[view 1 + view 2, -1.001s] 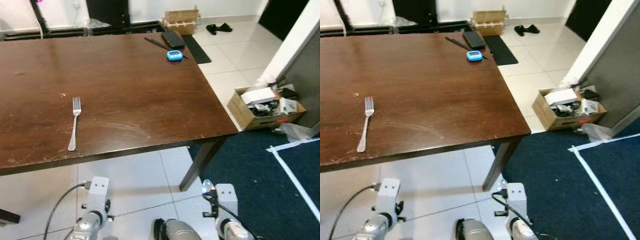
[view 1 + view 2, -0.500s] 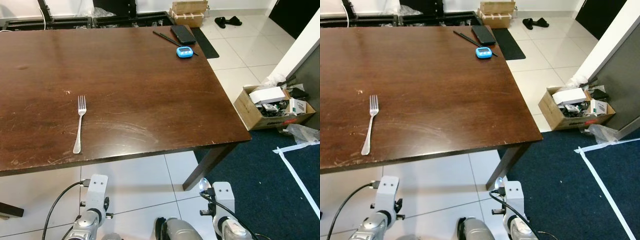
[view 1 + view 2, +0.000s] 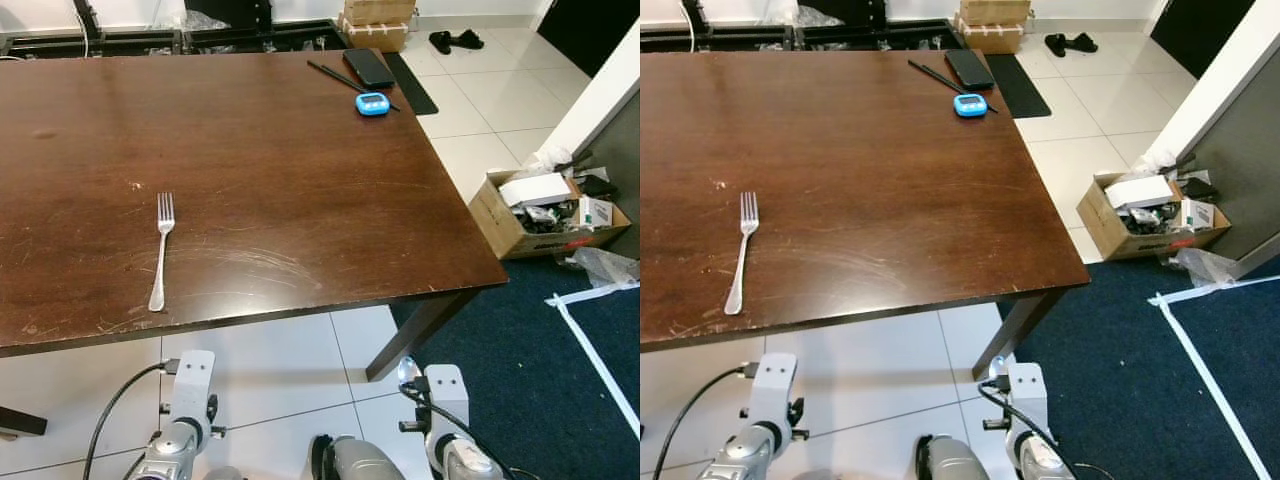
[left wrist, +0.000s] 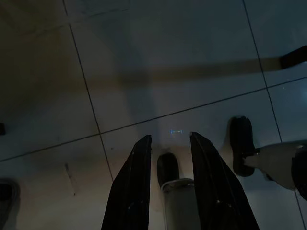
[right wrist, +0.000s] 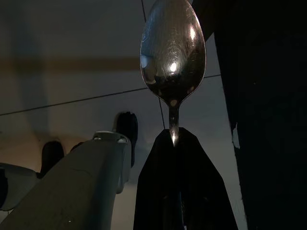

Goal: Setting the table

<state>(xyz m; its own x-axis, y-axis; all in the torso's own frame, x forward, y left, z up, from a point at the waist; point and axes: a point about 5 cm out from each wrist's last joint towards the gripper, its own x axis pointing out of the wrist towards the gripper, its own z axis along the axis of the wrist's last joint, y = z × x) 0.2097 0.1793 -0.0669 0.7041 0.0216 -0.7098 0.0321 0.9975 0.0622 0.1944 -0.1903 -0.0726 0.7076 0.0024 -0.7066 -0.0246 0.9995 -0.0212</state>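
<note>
A silver fork [image 3: 160,250] lies on the dark brown wooden table [image 3: 300,180], near its front edge on the left, tines pointing away from me. My right gripper [image 5: 173,140] hangs low beside the table's front right leg, shut on the handle of a metal spoon [image 5: 172,52]; the spoon's bowl [image 3: 407,372] shows above the right wrist. My left gripper [image 4: 168,141] hangs idle over the tiled floor, its fingers [image 4: 136,177] open with nothing between them.
At the table's far right corner lie a blue timer [image 3: 372,103], a black phone [image 3: 367,67] and dark chopsticks [image 3: 335,76]. A cardboard box [image 3: 545,205] of clutter sits on the floor to the right, by a dark blue carpet [image 3: 530,380] with white tape.
The camera has shifted slightly, so the table sits a little lower and nearer in view. The fork, the spoon and both arms have not visibly moved.
</note>
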